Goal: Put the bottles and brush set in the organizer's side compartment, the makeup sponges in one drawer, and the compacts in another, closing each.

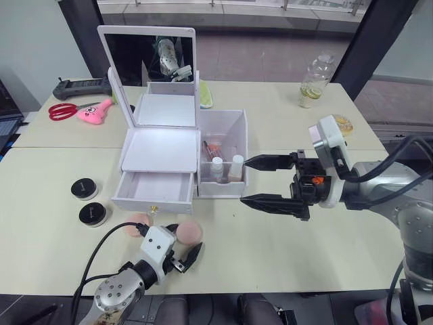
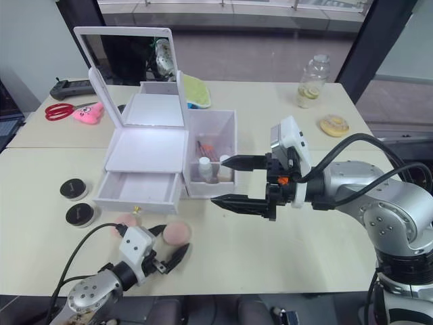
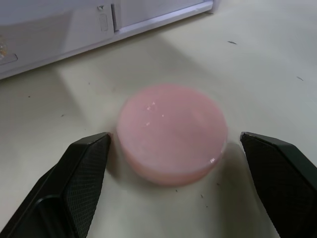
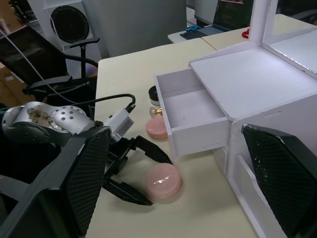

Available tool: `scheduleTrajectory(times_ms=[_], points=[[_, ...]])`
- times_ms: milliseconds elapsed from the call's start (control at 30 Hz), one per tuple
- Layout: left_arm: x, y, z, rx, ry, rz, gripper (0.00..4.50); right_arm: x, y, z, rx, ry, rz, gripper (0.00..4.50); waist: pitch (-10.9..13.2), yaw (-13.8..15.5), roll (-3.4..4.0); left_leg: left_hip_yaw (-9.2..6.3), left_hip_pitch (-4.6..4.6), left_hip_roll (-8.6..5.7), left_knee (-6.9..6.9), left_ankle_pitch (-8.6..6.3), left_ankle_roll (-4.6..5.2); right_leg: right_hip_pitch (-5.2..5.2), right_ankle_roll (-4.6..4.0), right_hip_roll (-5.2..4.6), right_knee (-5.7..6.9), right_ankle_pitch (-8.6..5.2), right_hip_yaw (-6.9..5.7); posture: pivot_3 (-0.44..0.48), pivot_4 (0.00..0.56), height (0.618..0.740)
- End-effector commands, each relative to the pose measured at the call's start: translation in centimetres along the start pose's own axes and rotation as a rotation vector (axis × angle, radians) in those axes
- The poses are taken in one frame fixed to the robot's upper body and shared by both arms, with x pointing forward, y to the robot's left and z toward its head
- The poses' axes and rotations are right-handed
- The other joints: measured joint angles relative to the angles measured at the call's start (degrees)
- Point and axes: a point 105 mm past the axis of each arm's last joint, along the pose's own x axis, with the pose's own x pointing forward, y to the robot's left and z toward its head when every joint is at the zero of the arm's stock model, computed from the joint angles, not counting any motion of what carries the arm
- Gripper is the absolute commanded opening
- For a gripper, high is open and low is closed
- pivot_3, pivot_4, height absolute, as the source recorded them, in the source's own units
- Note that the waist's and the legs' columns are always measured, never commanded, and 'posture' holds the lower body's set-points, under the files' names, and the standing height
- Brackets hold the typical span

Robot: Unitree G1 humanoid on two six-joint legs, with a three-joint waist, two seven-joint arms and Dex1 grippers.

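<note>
- Sponges (image 1: 190, 233): two flat, round, soft-looking pink discs.
- Compacts (image 1: 84, 189): two round, black-lidded.
- Left gripper (image 3: 171, 163): fingers wide around one sponge.
- Right gripper (image 1: 252, 181): fingers wide, empty.

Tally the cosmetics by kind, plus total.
Bottles: 2, in the side compartment
Brush set: 1, same bin
Makeup sponges: 2, on the table
Compacts: 2, on the table
Total: 7
</note>
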Motion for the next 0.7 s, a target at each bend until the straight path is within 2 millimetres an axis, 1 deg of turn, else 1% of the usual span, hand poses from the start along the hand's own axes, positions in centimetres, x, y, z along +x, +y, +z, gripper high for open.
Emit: scheduleTrajectory(times_ms=[33,200,300,367,400,433,600,633,700], points=[[0.4,-0.2,-1.5,-0.046,0.060,-0.007,4.49,-0.2,0.7,0.9,-0.043,-0.004,0.006,4.50,-0.05,0.19,0.09,0.00,0.02,0.00,0.00,0.00,0.00,0.03,0.00,0.00,0.00,0.00,0.00,0.000,0.150,0.740],[0.7,-0.3,-1.3,-0.049,0.048,-0.018,4.49,-0.2,0.8,0.8,-0.040,0.003,0.001,4.50,-0.10,0.65,0.17,0.01,0.03,0.00,0.02,0.00,0.00,0.03,0.01,0.00,0.00,0.00,0.01,0.000,0.150,0.740],[0.8,-0.3,-1.2,-0.047,0.044,-0.022,3.93,-0.2,0.7,0.7,-0.042,0.011,0.000,4.50,-0.11,0.72,0.19,0.01,0.03,0.00,0.03,0.00,0.00,0.03,0.01,0.00,0.00,0.00,0.00,0.000,0.150,0.740],[0.7,-0.3,-1.2,-0.042,0.046,-0.025,3.31,-0.2,0.7,0.7,-0.044,0.012,0.000,4.50,-0.11,0.67,0.19,0.01,0.03,0.00,0.02,0.00,0.00,0.03,0.01,0.00,-0.01,0.00,0.01,0.000,0.150,0.740],[0.7,-0.4,-1.2,-0.037,0.048,-0.028,3.08,-0.1,0.8,0.7,-0.045,0.013,0.001,4.50,-0.11,0.67,0.20,0.01,0.03,0.00,0.02,0.00,0.00,0.03,0.01,0.00,-0.01,0.00,0.02,0.000,0.150,0.740],[0.6,-0.4,-1.2,-0.029,0.048,-0.031,2.97,-0.1,0.7,0.7,-0.045,0.013,0.001,4.50,-0.11,0.67,0.19,0.01,0.03,0.00,0.02,0.00,0.00,0.03,0.01,0.00,-0.02,0.00,0.02,0.000,0.150,0.740],[0.1,-0.3,-0.9,-0.026,0.033,-0.051,2.97,-0.1,0.7,0.5,-0.043,0.019,0.002,4.50,-0.11,0.57,0.20,0.01,0.03,0.01,0.01,0.00,0.00,0.02,0.01,0.00,-0.02,0.00,0.01,0.000,0.150,0.740],[-0.2,-0.1,-0.6,-0.022,0.021,-0.047,2.97,-0.1,0.7,0.4,-0.044,0.023,0.001,4.50,-0.11,0.55,0.19,0.01,0.03,0.01,0.00,0.00,0.00,0.01,0.01,0.00,-0.02,0.00,0.01,0.000,0.150,0.740],[-1.6,0.3,0.1,-0.006,0.000,-0.066,2.97,-0.1,0.6,0.3,-0.048,0.028,0.001,4.50,-0.11,0.50,0.19,0.01,0.02,0.01,-0.02,0.00,0.00,0.00,0.01,0.00,-0.03,0.00,0.01,0.000,0.150,0.740]])
